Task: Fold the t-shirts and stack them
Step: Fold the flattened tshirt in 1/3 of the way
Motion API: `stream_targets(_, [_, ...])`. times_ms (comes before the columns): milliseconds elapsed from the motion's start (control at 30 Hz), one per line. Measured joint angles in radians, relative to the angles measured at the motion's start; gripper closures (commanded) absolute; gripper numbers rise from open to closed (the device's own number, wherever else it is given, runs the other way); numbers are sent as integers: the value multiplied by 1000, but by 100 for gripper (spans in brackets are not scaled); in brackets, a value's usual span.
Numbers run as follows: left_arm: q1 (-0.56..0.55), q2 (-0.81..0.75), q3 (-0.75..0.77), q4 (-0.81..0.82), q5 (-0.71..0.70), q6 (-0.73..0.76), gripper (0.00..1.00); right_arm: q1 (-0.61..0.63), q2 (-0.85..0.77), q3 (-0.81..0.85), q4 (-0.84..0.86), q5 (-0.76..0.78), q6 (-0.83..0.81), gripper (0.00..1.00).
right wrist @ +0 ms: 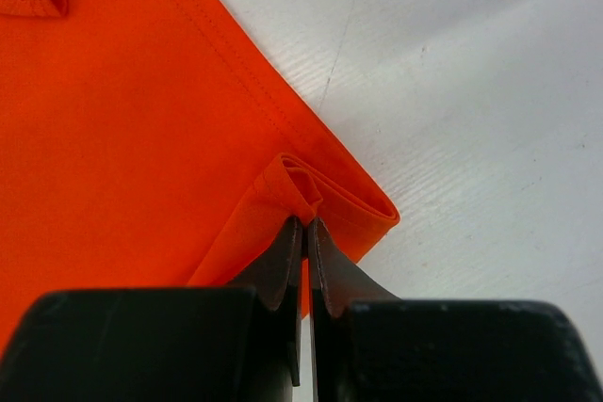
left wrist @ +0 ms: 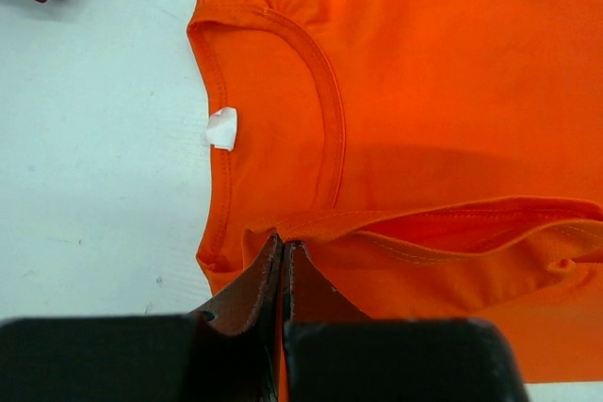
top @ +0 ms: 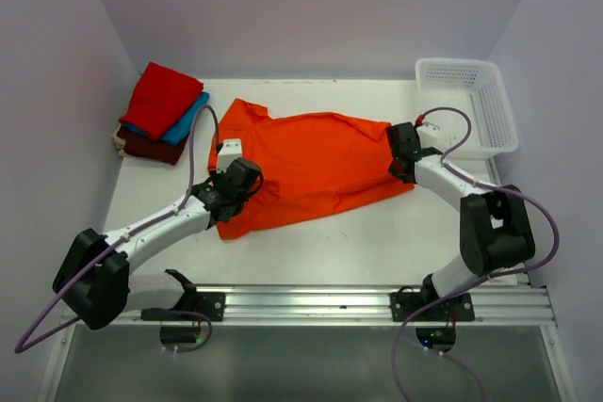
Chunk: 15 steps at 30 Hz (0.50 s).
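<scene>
The left gripper is pinching a fold of the orange t-shirt beside its neckline, its fingers pressing tight on the cloth (a white label is sitting just past the tips, to their left). The right gripper is clamping the hem corner likewise, with bare table lying right of its tips. The shirt is lying spread between both grippers, and the folded tees are resting well beyond the left fingers.

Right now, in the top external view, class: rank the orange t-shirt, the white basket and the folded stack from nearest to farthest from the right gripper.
1. orange t-shirt: table centre, its edge pinched in the right gripper.
2. white basket: back right corner, just beyond that gripper.
3. folded stack: back left corner, clearly farthest.
</scene>
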Motion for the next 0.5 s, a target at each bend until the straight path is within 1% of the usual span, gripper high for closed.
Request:
stream_targets(167, [33, 34, 13, 39, 17, 33, 100, -8, 35, 21, 6, 0, 0, 100])
stream_targets(200, [40, 42, 17, 48, 21, 42, 100, -10, 45, 28, 9, 0, 0, 97])
stream_targets(233, [47, 50, 22, 56, 26, 47, 97, -11, 54, 34, 13, -1, 0, 84])
stream_targets(267, [55, 58, 27, 64, 30, 51, 77, -11, 61, 37, 20, -2, 1, 52])
stream_targets(300, [61, 65, 32, 68, 31, 60, 54, -12, 65, 39, 29, -3, 1, 41])
stream_targets(333, [66, 69, 35, 70, 31, 65, 11, -13, 66, 39, 39, -7, -11, 28])
stream_targets(367, [71, 72, 39, 72, 30, 69, 0, -14, 65, 39, 51, -11, -16, 17])
stream_targets(433, [75, 74, 46, 72, 26, 54, 0, -15, 58, 36, 82, -28, -37, 5])
stream_targets(500, [76, 68, 49, 72, 27, 50, 0, -15, 27, 15, 117, -38, -54, 1])
